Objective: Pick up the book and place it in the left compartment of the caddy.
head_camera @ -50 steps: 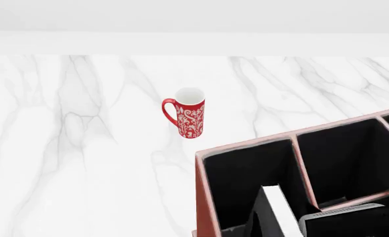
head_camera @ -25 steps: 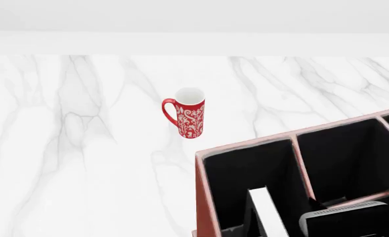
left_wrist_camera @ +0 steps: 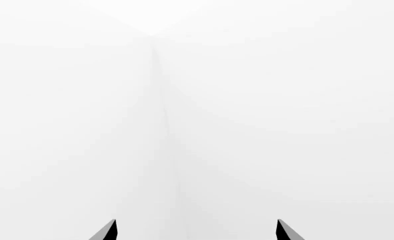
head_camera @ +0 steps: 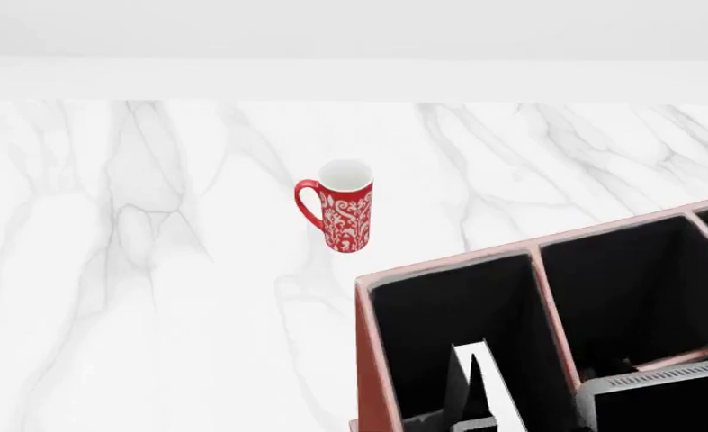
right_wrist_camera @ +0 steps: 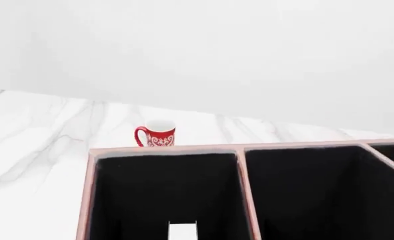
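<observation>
Book [head_camera: 483,387] stands upright inside caddy [head_camera: 366,360], in the section just left of right end effector [head_camera: 659,396], which is open and has let go; back away clear of divider [head_camera: 551,315]

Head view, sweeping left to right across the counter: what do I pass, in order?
Bare marble counter → red mug → caddy, with the book standing in its left compartment → right gripper at the bottom edge.
</observation>
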